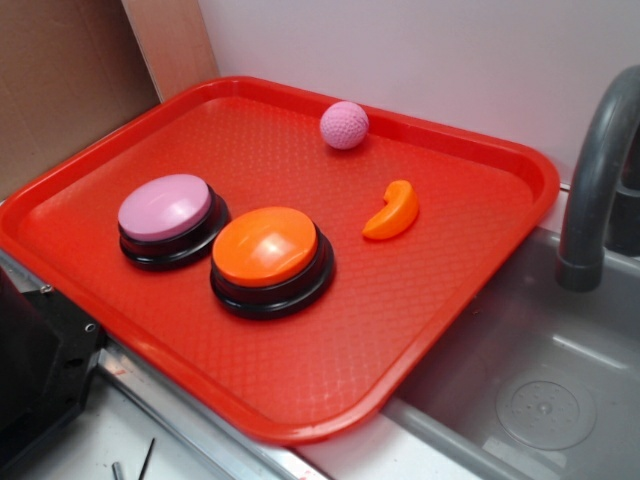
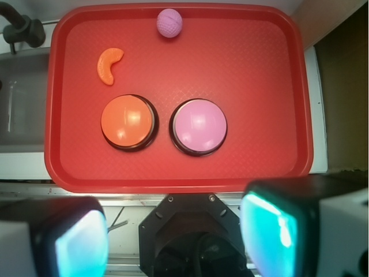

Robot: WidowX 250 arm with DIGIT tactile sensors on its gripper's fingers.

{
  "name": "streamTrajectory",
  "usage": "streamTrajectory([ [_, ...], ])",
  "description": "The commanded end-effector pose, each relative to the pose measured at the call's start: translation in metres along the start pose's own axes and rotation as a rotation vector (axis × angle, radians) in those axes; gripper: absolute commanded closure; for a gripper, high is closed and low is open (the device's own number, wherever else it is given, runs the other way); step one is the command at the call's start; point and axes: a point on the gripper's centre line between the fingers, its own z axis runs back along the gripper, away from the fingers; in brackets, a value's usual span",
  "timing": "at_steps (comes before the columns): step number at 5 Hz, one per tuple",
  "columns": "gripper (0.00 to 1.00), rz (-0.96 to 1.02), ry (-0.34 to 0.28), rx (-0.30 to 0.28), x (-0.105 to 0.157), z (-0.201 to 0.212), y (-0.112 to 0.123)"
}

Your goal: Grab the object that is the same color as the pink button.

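Observation:
The small pink dimpled ball (image 1: pixel 344 125) (image 2: pixel 169 23) rests at the far edge of the red tray (image 1: pixel 300 395) (image 2: pixel 265 75). The pink button (image 1: pixel 166 212) (image 2: pixel 199 126), lilac-topped on a black base, stands on the tray's near left part in the exterior view. My gripper (image 2: pixel 176 236) hangs high above the tray's near edge, over the robot base, open, with nothing between its teal pads (image 2: pixel 81 245). It is far from the ball. The gripper does not appear in the exterior view.
An orange-topped button (image 1: pixel 268 255) (image 2: pixel 127 122) stands beside the pink one. An orange crescent piece (image 1: pixel 393 211) (image 2: pixel 108 64) lies near the ball. A grey sink (image 1: pixel 540 380) with a faucet (image 1: pixel 598 170) borders the tray. The black robot base (image 2: pixel 193 231) sits below the tray.

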Motion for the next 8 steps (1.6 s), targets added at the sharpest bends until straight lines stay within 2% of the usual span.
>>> streamTrajectory([
  [1,0.0,0.0,0.0,0.0,0.0,0.0,0.0],
  [2,0.0,0.058,-0.137,0.002,0.021,-0.014,-0.009],
  [3,0.0,0.099,-0.142,-0.002,0.049,-0.035,-0.014],
  [4,0.0,0.14,-0.173,0.022,0.074,-0.053,-0.016],
  [5,0.0,0.136,-0.186,0.027,0.092,-0.069,-0.015],
  [6,0.0,0.158,-0.238,0.093,0.123,-0.098,-0.014],
  [7,0.0,0.13,-0.316,0.119,0.141,-0.119,-0.01],
  [8,0.0,0.137,-0.314,0.116,0.152,-0.138,-0.002],
])
